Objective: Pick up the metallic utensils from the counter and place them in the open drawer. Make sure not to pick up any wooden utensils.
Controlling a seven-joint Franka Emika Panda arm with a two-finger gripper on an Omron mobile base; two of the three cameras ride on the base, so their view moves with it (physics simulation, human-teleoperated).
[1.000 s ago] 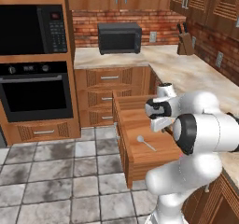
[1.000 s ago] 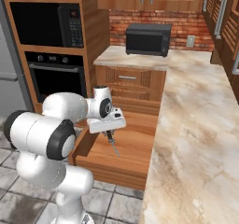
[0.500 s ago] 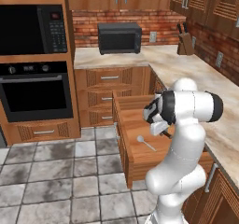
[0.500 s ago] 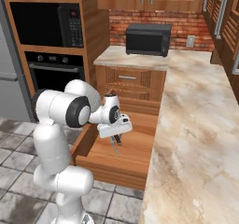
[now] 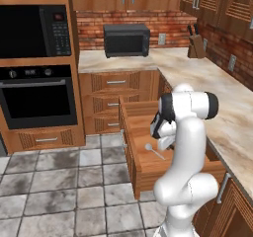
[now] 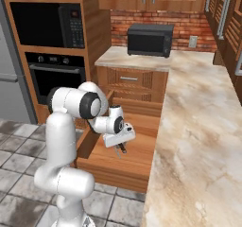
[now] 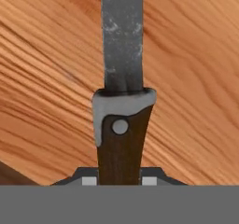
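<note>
My gripper [image 6: 120,144] is shut on a knife [image 7: 122,78] with a dark handle and a grey blade. In the hand view the handle sits between the fingertips [image 7: 149,181] and the blade points away over bare wood. The gripper [image 5: 164,143] hangs low inside the open drawer [image 5: 142,127], just above its floor. A silver spoon [image 5: 154,151] lies on the drawer floor to the left of the gripper. The marbled counter [image 6: 198,126] runs along the drawer's [image 6: 137,157] right side. The wooden utensils are out of view.
A black microwave [image 5: 126,39] and a knife block [image 5: 196,48] stand on the far counter by the brick wall. A wall oven [image 5: 37,100] is at the left. Grey tiled floor [image 5: 59,191] lies in front of the drawer.
The arm has straightened up from a crouched pose. The gripper, still shut on the knife, has moved lower into the drawer and toward the counter side.
</note>
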